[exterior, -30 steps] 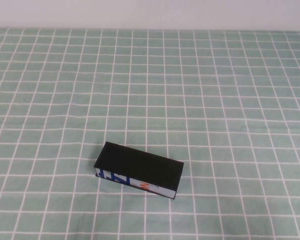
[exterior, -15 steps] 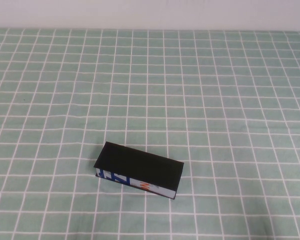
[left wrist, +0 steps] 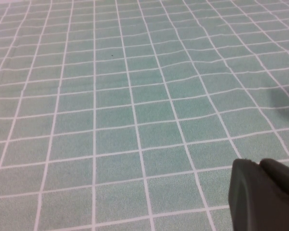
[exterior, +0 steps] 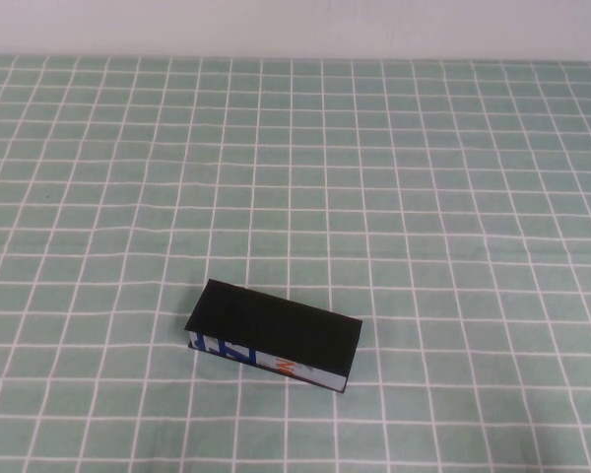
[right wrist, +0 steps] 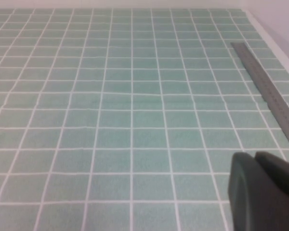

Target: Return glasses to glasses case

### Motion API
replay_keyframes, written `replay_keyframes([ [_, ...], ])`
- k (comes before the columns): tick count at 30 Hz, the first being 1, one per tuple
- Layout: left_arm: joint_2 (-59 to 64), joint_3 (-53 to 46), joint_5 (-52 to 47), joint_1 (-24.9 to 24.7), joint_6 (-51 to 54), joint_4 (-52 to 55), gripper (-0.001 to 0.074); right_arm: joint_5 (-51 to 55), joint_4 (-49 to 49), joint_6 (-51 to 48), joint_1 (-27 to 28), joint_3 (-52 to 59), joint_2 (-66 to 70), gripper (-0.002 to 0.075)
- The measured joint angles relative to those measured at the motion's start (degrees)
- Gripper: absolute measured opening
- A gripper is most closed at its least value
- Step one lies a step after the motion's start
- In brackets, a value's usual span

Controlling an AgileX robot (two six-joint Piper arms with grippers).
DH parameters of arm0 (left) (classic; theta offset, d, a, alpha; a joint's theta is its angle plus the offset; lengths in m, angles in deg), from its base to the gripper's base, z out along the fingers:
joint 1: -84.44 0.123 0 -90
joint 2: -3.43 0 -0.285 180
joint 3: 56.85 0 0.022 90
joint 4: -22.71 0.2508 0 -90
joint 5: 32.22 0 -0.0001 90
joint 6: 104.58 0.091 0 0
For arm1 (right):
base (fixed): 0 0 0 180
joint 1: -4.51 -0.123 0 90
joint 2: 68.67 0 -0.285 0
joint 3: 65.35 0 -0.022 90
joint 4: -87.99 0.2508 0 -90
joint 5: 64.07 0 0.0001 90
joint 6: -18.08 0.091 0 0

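A green cloth with white grid lines covers my counter [exterior: 453,197], a pale wall behind. One closed glasses case [exterior: 273,335] lies near its front; one metal ruler [right wrist: 267,86] lies by the right edge. My right gripper [right wrist: 265,192] hovers with fingers together; my left gripper [left wrist: 262,195] hovers too, its fingers also together.

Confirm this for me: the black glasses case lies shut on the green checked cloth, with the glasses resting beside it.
One thing is wrong: no glasses rest beside the case. The high view shows the glasses case lying shut and alone on the green checked cloth; no glasses show in any view. Neither end effector is near it; each shows only at the edge of its own wrist view, left, right.
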State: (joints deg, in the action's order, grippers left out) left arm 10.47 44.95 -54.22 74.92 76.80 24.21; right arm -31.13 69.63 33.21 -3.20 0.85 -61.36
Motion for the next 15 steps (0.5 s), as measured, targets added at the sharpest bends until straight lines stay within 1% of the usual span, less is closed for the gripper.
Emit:
replay_keyframes([
  [9, 0.00, 0.00, 0.00, 0.00, 0.00, 0.00, -0.0003, 0.14, 0.98, 0.00, 0.00, 0.00, -0.33, -0.0013],
  [13, 0.00, 0.00, 0.00, 0.00, 0.00, 0.00, -0.0003, 0.14, 8.08, -0.74, 0.00, 0.29, -0.33, -0.0013],
  [15, 0.00, 0.00, 0.00, 0.00, 0.00, 0.00, -0.0003, -1.79, 10.81, -4.01, 0.00, 1.73, -0.33, -0.0013],
])
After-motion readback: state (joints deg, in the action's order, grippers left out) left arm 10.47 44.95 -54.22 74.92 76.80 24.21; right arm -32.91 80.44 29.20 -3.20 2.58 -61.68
